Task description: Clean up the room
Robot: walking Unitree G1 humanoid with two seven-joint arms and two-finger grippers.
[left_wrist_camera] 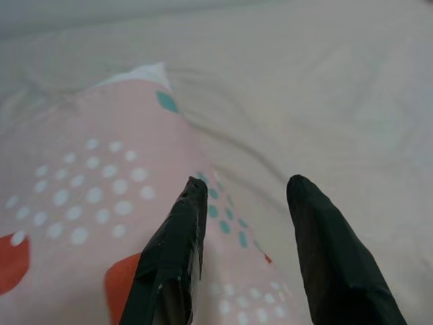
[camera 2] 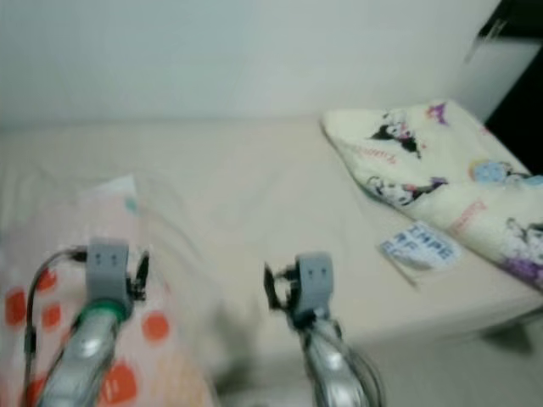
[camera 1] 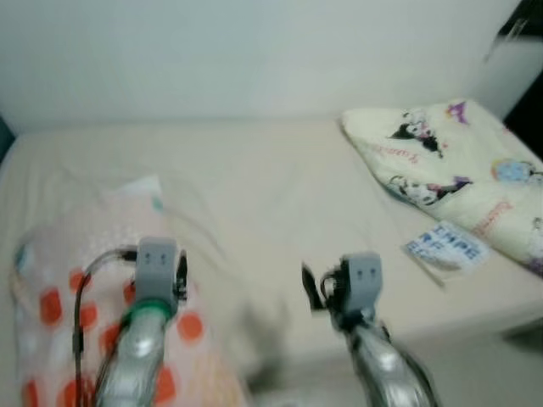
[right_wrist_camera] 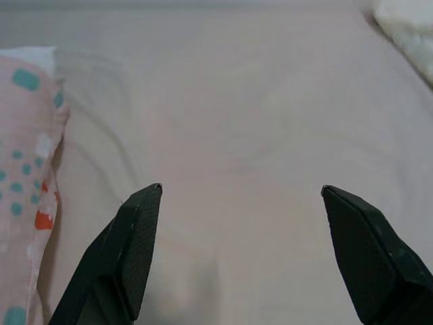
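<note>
Two grippers are held out over the bed, neither pinching anything. The left gripper (left_wrist_camera: 243, 196) is spread a moderate way, its fingers (left_wrist_camera: 177, 237) poised well above the pink dotted blanket (camera 1: 93, 254), one finger over the patterned cloth and the other nearer the cloth's edge where the bare sheet begins; the cloth is not touched. The right gripper (right_wrist_camera: 240, 196) is spread wide above the plain bed sheet (camera 1: 271, 186), with the blanket's edge lying off to its left side and nothing between its fingers. Farther out, a cream cartoon-print quilt (camera 1: 458, 161) is seen folded at the far right of the bed, and a small printed packet (camera 1: 445, 246) lies just beside it near the mattress edge. The step in hand is judged to be the taking up of the pink dotted blanket for folding or straightening. For this to be done well, the left fingers should be lowered onto a raised fold or the hem rather than flat cloth, so that material is actually gathered between the pads and the sheet beneath is not caught too. The right gripper is best brought across to a second point on the same edge before any lifting, so that the cloth is raised evenly and not dragged into a heap.
</note>
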